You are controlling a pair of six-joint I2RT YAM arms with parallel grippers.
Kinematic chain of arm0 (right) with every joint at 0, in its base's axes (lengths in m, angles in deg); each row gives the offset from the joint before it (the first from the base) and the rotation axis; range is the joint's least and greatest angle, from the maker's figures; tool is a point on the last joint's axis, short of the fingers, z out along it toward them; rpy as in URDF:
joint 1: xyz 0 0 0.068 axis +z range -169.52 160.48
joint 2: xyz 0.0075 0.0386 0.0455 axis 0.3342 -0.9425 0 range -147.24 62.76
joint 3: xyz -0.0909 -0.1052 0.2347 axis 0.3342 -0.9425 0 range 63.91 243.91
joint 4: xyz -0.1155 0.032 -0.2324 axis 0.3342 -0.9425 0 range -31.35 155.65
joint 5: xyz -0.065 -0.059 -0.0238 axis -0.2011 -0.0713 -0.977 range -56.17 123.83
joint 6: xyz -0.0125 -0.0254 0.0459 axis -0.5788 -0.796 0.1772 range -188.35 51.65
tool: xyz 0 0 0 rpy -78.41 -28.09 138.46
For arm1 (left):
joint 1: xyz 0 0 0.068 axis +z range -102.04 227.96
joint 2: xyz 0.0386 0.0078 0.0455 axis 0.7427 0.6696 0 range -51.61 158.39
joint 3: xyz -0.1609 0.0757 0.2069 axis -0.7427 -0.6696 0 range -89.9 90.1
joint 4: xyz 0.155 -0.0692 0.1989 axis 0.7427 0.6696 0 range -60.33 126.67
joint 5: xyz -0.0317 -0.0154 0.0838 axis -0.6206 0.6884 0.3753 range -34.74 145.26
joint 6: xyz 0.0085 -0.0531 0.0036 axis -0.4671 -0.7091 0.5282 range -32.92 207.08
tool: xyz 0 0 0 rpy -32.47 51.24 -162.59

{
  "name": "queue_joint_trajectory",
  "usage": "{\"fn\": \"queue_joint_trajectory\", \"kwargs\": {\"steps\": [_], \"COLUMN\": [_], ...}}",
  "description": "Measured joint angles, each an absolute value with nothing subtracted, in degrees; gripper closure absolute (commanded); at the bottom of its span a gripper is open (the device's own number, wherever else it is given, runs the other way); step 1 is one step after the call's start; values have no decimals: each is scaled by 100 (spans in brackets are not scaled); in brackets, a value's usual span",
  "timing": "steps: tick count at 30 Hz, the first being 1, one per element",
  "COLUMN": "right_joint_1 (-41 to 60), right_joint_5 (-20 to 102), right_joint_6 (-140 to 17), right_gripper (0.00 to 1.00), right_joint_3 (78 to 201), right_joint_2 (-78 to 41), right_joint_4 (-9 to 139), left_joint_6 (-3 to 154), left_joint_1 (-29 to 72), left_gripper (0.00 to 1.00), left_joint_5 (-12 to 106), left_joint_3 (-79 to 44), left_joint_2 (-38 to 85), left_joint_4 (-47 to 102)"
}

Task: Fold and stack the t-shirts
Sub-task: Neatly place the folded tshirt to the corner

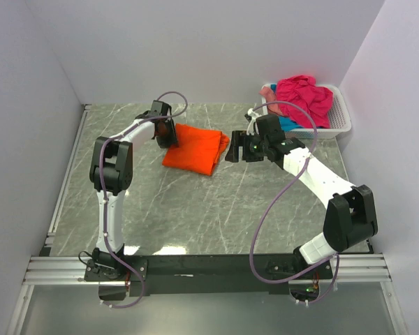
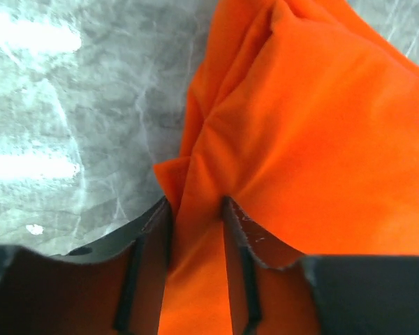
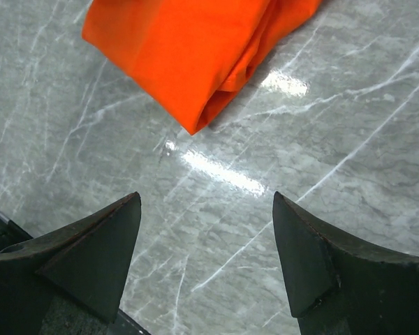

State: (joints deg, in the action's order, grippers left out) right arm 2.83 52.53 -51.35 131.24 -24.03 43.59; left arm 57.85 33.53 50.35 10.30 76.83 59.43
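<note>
The bright orange t-shirt (image 1: 195,148) lies folded in a compact wad on the marble table, toward the back and left of centre. My left gripper (image 1: 169,134) is at its left edge. In the left wrist view a ridge of the orange cloth (image 2: 321,125) runs between the two fingers, and the left gripper (image 2: 195,206) is closing on that fold. My right gripper (image 1: 230,150) hovers just right of the shirt, open and holding nothing. In the right wrist view the right gripper (image 3: 206,202) is over bare marble, with the orange t-shirt's corner (image 3: 181,49) ahead of it.
A white slatted basket (image 1: 339,115) stands at the back right. It holds a crumpled magenta t-shirt (image 1: 304,94), a bit of teal cloth (image 1: 288,123) and some pale pink cloth (image 1: 267,89). White walls close the table on three sides.
</note>
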Motion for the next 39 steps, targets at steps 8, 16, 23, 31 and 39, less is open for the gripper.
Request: {"fn": "queue_joint_trajectory", "kwargs": {"steps": [8, 16, 23, 31, 39], "right_joint_1": [283, 283, 283, 283, 283], "right_joint_5": [5008, 4383, 3747, 3273, 2954], "right_joint_6": [-5225, -5354, -5433, -5435, -5435], "right_gripper": [18, 18, 18, 18, 18], "right_joint_3": [12945, 12586, 12508, 12416, 12309], "right_joint_2": [-2328, -1944, -1561, -1518, -1483], "right_joint_4": [4359, 4357, 4359, 4344, 4335], "left_joint_6": [5737, 5597, 5907, 6552, 7254], "left_joint_1": [3108, 2940, 3646, 4706, 5431], "left_gripper": [99, 99, 99, 99, 99], "left_joint_5": [5326, 7055, 8475, 9146, 9284], "left_joint_3": [775, 1046, 1332, 2097, 2936], "left_joint_2": [7556, 7552, 7576, 7974, 8634], "left_joint_4": [5755, 6389, 6734, 6577, 6266]}}
